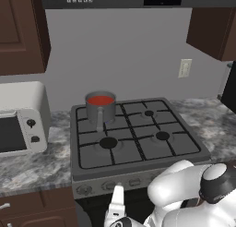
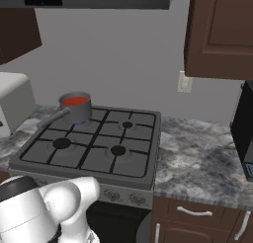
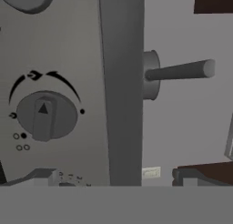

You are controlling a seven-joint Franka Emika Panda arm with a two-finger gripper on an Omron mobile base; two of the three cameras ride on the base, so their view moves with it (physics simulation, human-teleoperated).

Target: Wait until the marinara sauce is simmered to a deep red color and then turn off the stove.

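- A wide grey metal gas stove (image 1: 138, 164) with black grid grates sits set into a grey marbled stone counter (image 2: 197, 158), dark brown cabinets above and below.
- A small grey metal saucepan (image 1: 100, 111) stands on the stove's rear left burner, its straight handle pointing toward the stove's front edge.
- Inside the saucepan, the marinara sauce (image 1: 100, 100) is a flat round patch of bright red liquid, filling it near the rim.
- In the right base view a small blue flame (image 2: 79, 123) shows under the saucepan.
- A row of small grey round knobs (image 2: 112, 195) runs along the stove's front panel.
- A white toaster oven (image 1: 20, 124) with two dark knobs stands on the counter just beside the stove's left edge.
- The robot's two-finger gripper (image 1: 118, 198) is low in front of the stove's front panel, near its left end, its jaws spread wide and grasping nothing.
- The hand view looks closely at one grey round stove knob (image 3: 44, 114) with a raised bar and a dark triangle marker.
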